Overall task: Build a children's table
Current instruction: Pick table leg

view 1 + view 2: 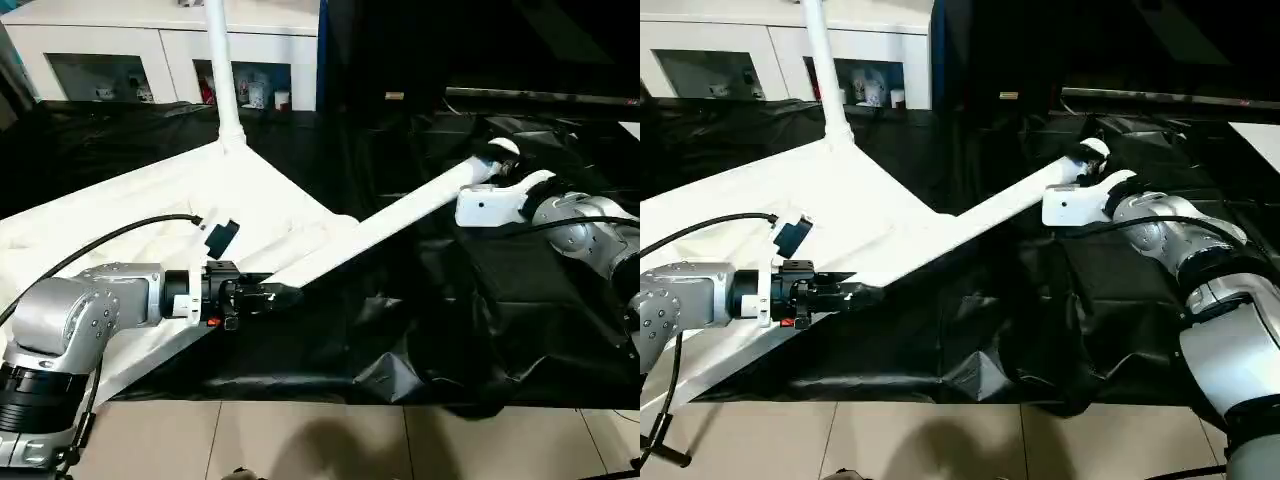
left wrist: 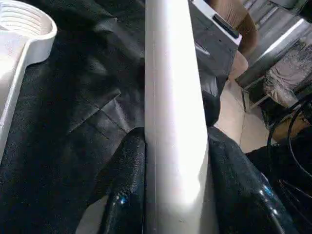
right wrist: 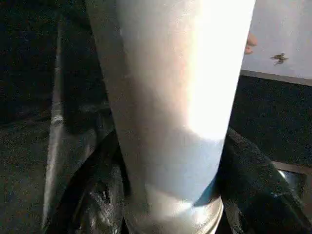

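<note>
The white tabletop (image 1: 150,215) lies underside up on a black sheet, at the left. One white leg (image 1: 222,70) stands upright in its far corner socket. A second leg (image 1: 390,220) lies slanted between my two grippers, above the sheet. My left gripper (image 1: 262,296) is shut on its narrow end near the tabletop's near edge. In the left wrist view black fingers (image 2: 124,190) press both sides of the leg (image 2: 173,112), with an empty ribbed socket (image 2: 29,27) beyond. My right gripper (image 1: 497,172) is shut on the thick end (image 3: 175,97).
A white cabinet with glass doors (image 1: 130,55) stands behind the tabletop. The crumpled black sheet (image 1: 450,330) covers the work area down to a tiled floor (image 1: 300,440). Dark furniture rises at the back right.
</note>
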Motion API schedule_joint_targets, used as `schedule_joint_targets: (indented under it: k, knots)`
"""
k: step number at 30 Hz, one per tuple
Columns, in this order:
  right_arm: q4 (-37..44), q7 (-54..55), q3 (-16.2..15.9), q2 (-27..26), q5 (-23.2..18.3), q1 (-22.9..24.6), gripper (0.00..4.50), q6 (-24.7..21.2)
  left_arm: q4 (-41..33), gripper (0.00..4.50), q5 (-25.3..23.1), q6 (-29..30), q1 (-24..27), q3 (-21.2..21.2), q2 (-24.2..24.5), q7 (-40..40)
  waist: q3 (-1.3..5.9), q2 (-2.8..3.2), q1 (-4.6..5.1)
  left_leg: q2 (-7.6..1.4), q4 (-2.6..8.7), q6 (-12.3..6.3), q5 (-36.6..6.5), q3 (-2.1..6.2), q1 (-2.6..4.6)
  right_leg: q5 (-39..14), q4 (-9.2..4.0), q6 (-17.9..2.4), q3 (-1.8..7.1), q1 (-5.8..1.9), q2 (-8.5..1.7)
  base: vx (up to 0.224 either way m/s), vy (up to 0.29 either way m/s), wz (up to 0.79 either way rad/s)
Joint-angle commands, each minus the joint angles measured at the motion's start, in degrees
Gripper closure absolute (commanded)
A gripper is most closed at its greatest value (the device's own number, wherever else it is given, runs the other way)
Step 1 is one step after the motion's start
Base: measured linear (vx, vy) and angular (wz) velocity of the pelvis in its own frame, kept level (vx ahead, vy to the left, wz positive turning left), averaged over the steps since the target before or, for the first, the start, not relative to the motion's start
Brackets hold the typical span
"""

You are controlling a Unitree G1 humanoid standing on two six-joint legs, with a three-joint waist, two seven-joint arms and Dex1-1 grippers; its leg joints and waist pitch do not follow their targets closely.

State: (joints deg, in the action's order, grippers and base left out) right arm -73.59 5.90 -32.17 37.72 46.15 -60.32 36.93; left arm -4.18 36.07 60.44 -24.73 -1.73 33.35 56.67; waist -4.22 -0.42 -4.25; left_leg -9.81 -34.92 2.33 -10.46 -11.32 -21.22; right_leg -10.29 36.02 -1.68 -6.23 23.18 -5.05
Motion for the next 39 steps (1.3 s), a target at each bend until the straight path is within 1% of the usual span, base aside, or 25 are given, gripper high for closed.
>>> schedule_joint_targets:
  k: [1,3,7,8,11,13,14,16,18,20,22,23,24,25,26,27,29,30,31,32,33,34,35,38,39]
  knots:
    - [-1.4,-1.4,1.0,-0.1,-1.8,0.8,2.32,0.3,-2.2,2.76,0.5,-2.6,-0.8,-0.3,0.0,2.0,4.31,0.29,0.16,-2.49,3.32,-0.42,-15.6,1.58,0.48,-12.9,-4.02,-11.2,3.59,-3.16,-3.16,0.0,0.0,0.0]
    - [-1.6,-3.0,3.0,-0.1,-4.3,1.7,2.35,0.9,0.0,2.41,-0.2,-4.0,-1.8,1.0,-0.1,0.5,4.28,0.12,0.12,-2.47,3.3,-0.82,-15.8,1.54,0.58,-13.9,-4.17,-11.0,3.6,-3.08,-3.21,0.0,0.0,0.0]
    - [-1.8,-4.4,4.5,-0.2,-6.0,2.5,2.4,1.0,1.2,2.25,0.1,-4.3,-2.5,2.4,-0.3,-0.1,4.37,-0.02,0.06,-2.56,3.28,-0.98,-15.0,1.56,0.45,-12.4,-3.94,-11.5,3.63,-3.17,-3.18,0.0,0.0,0.0]
    - [-2.0,-5.1,5.1,-0.1,-6.8,3.1,2.48,0.9,1.5,1.99,0.6,-4.4,-2.6,3.2,-0.1,0.0,4.37,-0.32,0.11,-2.54,3.27,-1.06,-14.7,1.53,0.34,-12.4,-3.93,-11.5,3.61,-3.24,-3.13,0.0,0.0,0.0]
    - [-2.4,-7.6,7.1,0.0,-9.2,5.0,2.49,1.2,1.8,1.9,1.0,-6.4,-2.6,6.2,0.0,-0.5,4.36,-0.21,0.04,-2.53,3.21,-1.22,-14.5,1.55,0.35,-13.5,-4.03,-11.1,3.66,-3.28,-3.34,0.0,0.0,0.0]
    - [-2.6,-8.9,8.3,-0.1,-10.6,5.5,2.49,0.8,2.7,1.55,0.6,-8.3,-2.9,7.8,-0.4,-1.6,4.42,-0.23,0.18,-2.47,3.1,-1.68,-14.2,1.49,0.23,-12.8,-4.06,-11.2,3.67,-3.32,-3.25,0.0,0.0,0.0]
    - [-2.9,-11.4,10.9,-0.7,-13.6,6.1,2.49,-0.7,4.5,1.55,0.6,-10.6,-3.6,10.3,-1.2,-3.2,4.39,-0.11,0.15,-2.49,3.12,-1.67,-14.2,1.53,0.27,-12.9,-4.09,-11.2,3.65,-3.28,-3.28,0.0,0.0,0.0]
    - [-3.1,-12.9,12.5,-1.1,-15.6,6.3,2.5,-1.8,5.4,1.49,0.9,-11.6,-4.1,11.8,-1.6,-4.1,4.51,0.08,0.33,-2.56,3.13,-2.03,-14.9,1.63,0.39,-12.9,-4.09,-11.7,3.53,-3.3,-3.21,0.0,0.0,0.0]
    - [-3.8,-17.4,18.6,-2.7,-22.6,7.1,2.5,-7.9,8.9,1.49,2.9,-15.1,-6.1,18.0,-4.2,-8.3,4.43,-0.13,0.52,-2.46,3.04,-2.43,-15.3,1.52,0.29,-12.8,-4.11,-12.0,3.59,-3.36,-3.11,0.0,0.0,0.0]
    - [-4.0,-18.0,20.0,-3.1,-24.1,7.2,2.5,-9.8,9.6,1.49,3.7,-15.9,-6.5,19.6,-4.9,-9.3,4.5,0.0,0.46,-2.68,3.08,-2.41,-15.4,1.72,0.34,-12.8,-4.08,-12.5,3.52,-3.44,-3.29,0.0,0.0,0.0]
    - [-4.0,-19.0,24.4,-4.6,-28.6,7.2,2.5,-12.8,10.6,1.49,4.8,-16.4,-6.8,22.0,-6.4,-11.3,4.56,-0.32,0.39,-2.8,3.04,-2.48,-15.0,1.66,0.36,-12.6,-3.97,-12.8,3.59,-3.36,-3.47,0.0,0.0,0.0]
    - [-3.8,-19.6,27.3,-5.7,-31.7,6.9,2.51,-14.2,10.5,1.49,3.8,-17.1,-6.5,21.6,-6.7,-12.0,4.58,-0.31,0.35,-2.84,3.05,-2.59,-14.6,1.72,0.25,-12.5,-3.91,-12.9,3.57,-3.44,-3.59,0.0,0.0,0.0]
    - [-3.2,-22.1,32.7,-7.9,-38.0,6.0,2.51,-17.2,10.0,1.49,1.5,-18.4,-5.7,19.6,-6.8,-12.5,4.62,-0.27,0.22,-2.95,3.05,-2.98,-14.0,1.67,0.33,-12.1,-3.9,-12.9,3.62,-3.34,-3.64,0.0,0.0,0.0]
    - [-2.9,-24.1,35.3,-9.0,-41.3,5.4,2.51,-18.8,9.7,1.49,0.2,-19.1,-5.4,18.4,-6.8,-12.8,4.62,-0.29,0.2,-2.97,3.06,-3.35,-13.9,1.64,0.31,-12.0,-3.91,-12.9,3.65,-3.35,-3.63,0.0,0.0,0.0]
    - [-2.8,-24.3,35.7,-9.2,-41.7,5.4,2.51,-19.0,9.6,1.49,0.0,-19.2,-5.4,18.3,-6.8,-12.8,4.63,-0.03,0.03,-3.33,3.2,-3.95,-13.8,1.75,0.34,-11.9,-3.77,-12.9,3.62,-3.37,-3.76,0.0,0.0,0.0]
    - [-1.2,-31.8,41.3,-12.5,-49.7,4.0,2.51,-23.7,8.6,1.49,-3.3,-20.7,-4.8,14.8,-6.9,-13.3,4.7,0.05,-0.15,-3.36,3.13,-4.12,-13.3,1.6,0.36,-11.3,-3.78,-13.4,3.49,-3.21,-3.58,0.0,0.0,0.0]
    - [0.9,-38.0,43.6,-14.9,-54.2,3.4,2.52,-28.0,7.9,1.49,-4.7,-21.4,-4.9,13.0,-7.6,-13.9,4.77,0.49,-0.34,-3.63,3.24,-4.88,-13.0,1.74,0.25,-10.3,-3.6,-14.2,3.5,-3.4,-3.76,0.0,0.0,0.0]
    - [4.8,-46.6,45.1,-17.6,-59.2,3.4,2.52,-35.0,7.2,1.49,-5.9,-22.8,-5.5,10.9,-9.0,-14.8,4.77,0.43,-0.53,-3.79,3.32,-4.89,-12.4,1.81,0.15,-9.7,-3.61,-14.8,3.5,-3.48,-3.93,0.0,0.0,0.0]
    - [9.2,-53.8,44.6,-19.5,-62.8,4.3,2.52,-41.5,7.4,1.49,-6.5,-24.2,-6.8,9.9,-11.0,-16.1,4.83,0.06,-0.65,-3.77,3.31,-5.59,-11.9,1.81,0.12,-8.7,-3.64,-15.2,3.56,-3.81,-3.86,0.0,0.0,0.0]
    - [9.2,-53.8,44.6,-19.5,-62.8,4.3,2.52,-41.5,7.4,1.49,-6.5,-24.2,-6.8,9.9,-11.0,-16.1,4.77,0.19,-0.83,-3.76,3.31,-5.99,-11.5,1.84,0.11,-8.3,-3.62,-15.4,3.56,-3.83,-3.86,0.0,0.0,0.0]
    - [11.5,-56.9,44.1,-20.3,-64.3,5.0,2.52,-45.0,7.7,1.49,-6.8,-25.0,-7.6,9.6,-12.2,-16.9,4.91,0.4,-1.37,-4.12,3.3,-5.62,-10.4,1.91,0.18,-8.0,-3.45,-15.7,3.55,-3.53,-4.22,0.0,0.0,0.0]
    - [13.9,-60.7,43.4,-20.9,-66.1,6.0,2.52,-49.1,7.9,1.49,-6.8,-25.6,-8.6,9.2,-13.5,-17.4,5.06,-0.02,-1.79,-4.13,3.23,-5.29,-10.0,1.71,0.56,-7.9,-3.59,-16.0,3.59,-3.39,-4.21,0.0,0.0,0.0]
    - [16.8,-63.7,42.7,-21.3,-67.7,7.3,2.52,-52.9,8.0,1.49,-6.3,-25.2,-9.4,8.9,-14.5,-17.8,4.97,0.05,-2.03,-4.06,3.23,-5.2,-9.6,1.73,0.52,-7.7,-3.54,-16.1,3.6,-3.48,-4.16,0.0,0.0,0.0]
    - [23.7,-70.6,39.0,-21.2,-70.7,10.6,2.52,-60.6,7.6,1.14,-5.3,-24.2,-11.1,7.1,-16.2,-16.9,5.02,-0.47,-3.55,-4.23,3.27,-4.53,-8.3,1.64,0.75,-8.8,-3.56,-14.9,3.66,-3.23,-4.42,0.0,0.0,0.0]
    - [25.8,-72.5,37.8,-21.1,-71.4,11.6,2.52,-62.6,7.4,1.14,-4.8,-23.7,-11.6,6.7,-16.7,-16.7,4.99,-0.27,-4.15,-4.23,3.33,-4.02,-8.1,1.7,0.72,-9.8,-3.65,-14.0,3.65,-3.28,-4.47,0.0,0.0,0.0]
